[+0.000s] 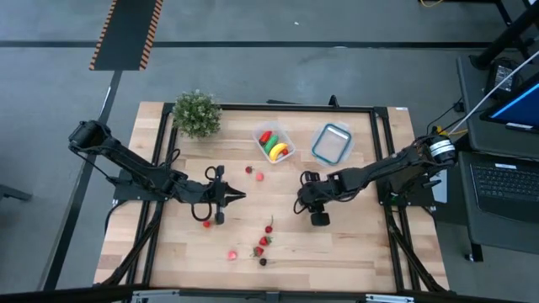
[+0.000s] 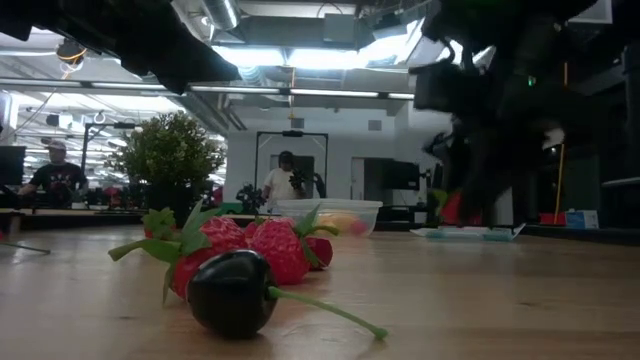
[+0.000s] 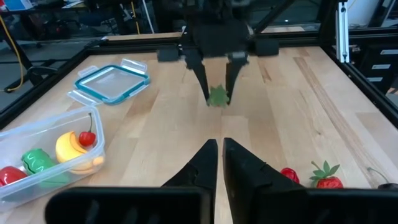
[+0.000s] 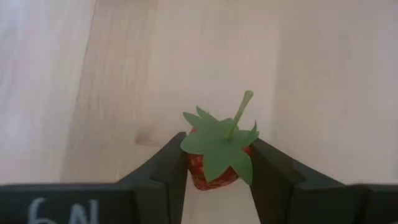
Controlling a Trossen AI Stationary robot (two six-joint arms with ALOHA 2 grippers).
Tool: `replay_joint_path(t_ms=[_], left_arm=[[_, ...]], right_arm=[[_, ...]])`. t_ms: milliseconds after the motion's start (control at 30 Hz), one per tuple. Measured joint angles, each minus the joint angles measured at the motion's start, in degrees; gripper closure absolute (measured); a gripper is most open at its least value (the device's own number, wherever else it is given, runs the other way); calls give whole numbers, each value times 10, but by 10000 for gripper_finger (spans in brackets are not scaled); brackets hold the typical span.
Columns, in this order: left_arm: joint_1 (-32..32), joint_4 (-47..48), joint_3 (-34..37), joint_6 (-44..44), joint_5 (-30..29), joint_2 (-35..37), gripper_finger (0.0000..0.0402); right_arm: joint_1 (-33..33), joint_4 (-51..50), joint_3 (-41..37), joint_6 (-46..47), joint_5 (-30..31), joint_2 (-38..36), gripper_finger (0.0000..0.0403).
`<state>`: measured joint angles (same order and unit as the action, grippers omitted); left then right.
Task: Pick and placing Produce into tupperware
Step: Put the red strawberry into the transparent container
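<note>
Right gripper (image 4: 217,165) pinches strawberry (image 4: 216,155) between both fingers, leaf cap and stem up, at table middle, near right side. Tupperware (image 1: 274,143) lies beyond it toward far edge, well apart, holding banana (image 1: 279,152), green piece and red pepper. Blue-rimmed container (image 1: 331,143) stands beside tupperware. Left gripper (image 1: 238,197) pressed together, empty, opposite right one. More berries (image 1: 265,240) lie near front edge.

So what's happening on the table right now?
The right pincer is closed on a toy strawberry at mid-table. The left pincer is shut and empty, facing it. The tupperware already holds a banana, a green piece and a red one; several berries wait on the wood.
</note>
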<state>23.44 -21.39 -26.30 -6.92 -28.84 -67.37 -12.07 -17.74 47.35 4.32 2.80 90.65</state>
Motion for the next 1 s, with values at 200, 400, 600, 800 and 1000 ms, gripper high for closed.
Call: replay_joint_path(t_ms=[200,400,600,800,1000], left_arm=[[0,0,0,0,0,0,367],[0,0,0,0,0,0,355],[0,0,0,0,0,0,344],[0,0,0,0,0,0,336],[0,0,0,0,0,0,330]], right_arm=[[15,-9,1,13,5,-62,265],[18,-5,1,6,37,-100,265],[18,-2,1,11,53,-133,265],[21,28,-35,4,68,-186,265],[22,127,-127,16,68,-264,265]])
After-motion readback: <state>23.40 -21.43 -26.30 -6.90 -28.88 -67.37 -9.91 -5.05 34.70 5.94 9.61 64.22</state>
